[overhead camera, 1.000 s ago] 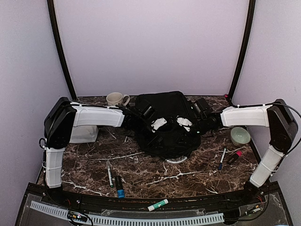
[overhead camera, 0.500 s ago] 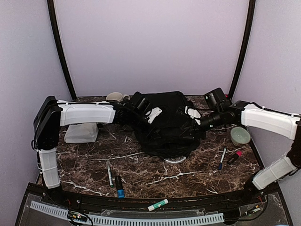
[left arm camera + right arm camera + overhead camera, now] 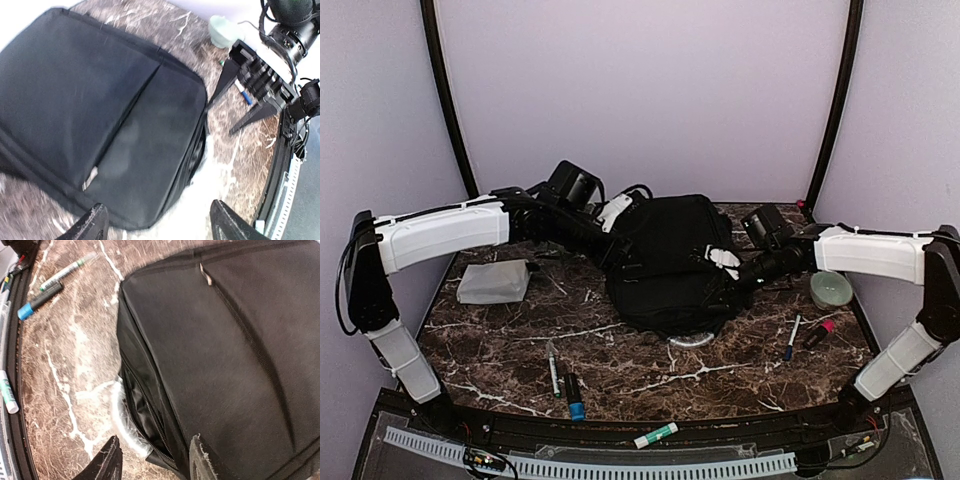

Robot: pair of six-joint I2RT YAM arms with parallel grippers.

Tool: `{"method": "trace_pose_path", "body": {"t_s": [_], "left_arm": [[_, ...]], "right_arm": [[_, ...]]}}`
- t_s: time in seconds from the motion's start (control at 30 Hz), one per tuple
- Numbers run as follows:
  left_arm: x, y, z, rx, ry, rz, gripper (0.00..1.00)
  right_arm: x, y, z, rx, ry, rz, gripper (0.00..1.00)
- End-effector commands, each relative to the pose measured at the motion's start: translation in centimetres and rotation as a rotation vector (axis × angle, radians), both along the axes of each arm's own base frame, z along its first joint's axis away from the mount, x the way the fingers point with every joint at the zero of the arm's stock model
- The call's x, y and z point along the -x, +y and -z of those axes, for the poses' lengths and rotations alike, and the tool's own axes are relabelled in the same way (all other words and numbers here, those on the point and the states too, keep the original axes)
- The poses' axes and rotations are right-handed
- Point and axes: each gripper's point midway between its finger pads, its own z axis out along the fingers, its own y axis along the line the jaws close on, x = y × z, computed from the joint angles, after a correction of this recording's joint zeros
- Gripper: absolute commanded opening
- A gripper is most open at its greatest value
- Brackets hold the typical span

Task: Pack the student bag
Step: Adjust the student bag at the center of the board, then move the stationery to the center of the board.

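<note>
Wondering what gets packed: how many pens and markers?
5: green pen, blue-capped marker front left; white marker on near ledge; blue pen, pink marker right. Bag may hide more.

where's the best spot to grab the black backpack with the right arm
Likely the zippered side wall of the student bag, on its edge nearest the arm bases. The top panel lies flat and broad, offering nothing to pinch, while this wall stands up from the table as a fabric ridge. Bring the open right tool in from that near side.
</note>
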Motion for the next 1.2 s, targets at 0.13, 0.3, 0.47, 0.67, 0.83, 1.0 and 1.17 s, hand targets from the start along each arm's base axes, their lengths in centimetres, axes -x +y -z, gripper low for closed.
{"method": "trace_pose_path", "body": {"t_s": [0.13,0.3,0.47,0.67,0.83,1.0,1.17], "left_arm": [[-5.1,13.2,3.2,-0.115,0.123,-0.590,0.72],[-7.0,21.4,4.1,-0.097,0.150,-0.913,0.76],[-7.6,28.5,5.4,-0.102,0.173,-1.151,0.89],[-8.1,35.8,7.8,-0.026,0.270,-1.387,0.95],[-9.4,40.2,9.2,-0.013,0.269,-1.483,0.93],[-10.7,42.9,10.2,0.031,0.302,-1.504,0.87],[-11.7,43.6,12.8,0.126,0.424,-1.430,0.81]], "right_arm": [[-0.8,0.6,0.7,-0.006,0.023,0.026,0.46],[-0.8,0.4,0.7,-0.001,0.016,0.034,0.46],[-0.8,0.2,0.6,0.001,0.004,0.034,0.46],[-0.7,0.2,0.8,0.008,0.009,0.028,0.47],[-0.6,0.2,0.5,0.003,0.000,0.026,0.48],[-0.5,0.1,0.5,0.004,0.003,0.024,0.48],[-0.4,0.0,0.6,0.009,0.000,0.015,0.48]]}}
